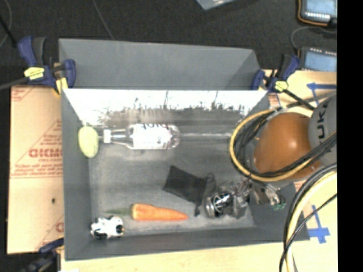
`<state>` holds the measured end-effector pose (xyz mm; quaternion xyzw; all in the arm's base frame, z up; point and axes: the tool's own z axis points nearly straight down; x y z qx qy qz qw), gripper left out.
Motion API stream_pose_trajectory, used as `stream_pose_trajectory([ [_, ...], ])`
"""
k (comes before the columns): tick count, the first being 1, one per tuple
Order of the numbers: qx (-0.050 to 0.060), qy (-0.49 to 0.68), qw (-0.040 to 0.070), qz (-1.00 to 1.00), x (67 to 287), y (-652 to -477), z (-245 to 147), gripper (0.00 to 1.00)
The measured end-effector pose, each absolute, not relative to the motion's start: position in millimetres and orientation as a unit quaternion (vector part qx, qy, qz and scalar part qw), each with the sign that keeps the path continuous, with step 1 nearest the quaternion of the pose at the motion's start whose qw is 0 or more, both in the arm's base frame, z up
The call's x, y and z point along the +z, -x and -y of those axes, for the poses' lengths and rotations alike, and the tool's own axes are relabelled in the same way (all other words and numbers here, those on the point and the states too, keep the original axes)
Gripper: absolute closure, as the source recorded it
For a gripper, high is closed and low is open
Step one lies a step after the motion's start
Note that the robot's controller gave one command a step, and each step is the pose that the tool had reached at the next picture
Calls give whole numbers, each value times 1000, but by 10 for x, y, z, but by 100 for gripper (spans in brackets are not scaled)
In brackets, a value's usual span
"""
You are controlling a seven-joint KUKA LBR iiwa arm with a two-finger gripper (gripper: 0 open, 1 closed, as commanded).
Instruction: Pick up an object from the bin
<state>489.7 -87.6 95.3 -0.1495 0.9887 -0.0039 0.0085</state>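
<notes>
The bin (113, 174) was matt grey metal, its back wall scuffed. The clear plastic bottle (144, 137) shone glossy. The black pouch (184, 184) looked like dull cloth. The orange carrot (159, 213) appeared smooth, like plastic. The gripper (227, 204) glinted as bare metal.

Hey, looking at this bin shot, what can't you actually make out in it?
All in the camera view:
- Right part of the bin floor: hidden under the arm's orange cover and cables.
- Whatever lies beneath the gripper: covered by its metal parts.
- Lettering on the clear bottle: too blurred to read.
- The black-and-white thing in the near-left corner: too small to identify.
- Whether the black pouch touches the gripper: unclear.
</notes>
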Motion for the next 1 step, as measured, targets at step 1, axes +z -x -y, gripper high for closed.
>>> stream_pose_trajectory([
  [1,-5,162,12,-987,2525,-4905,910,100],
])
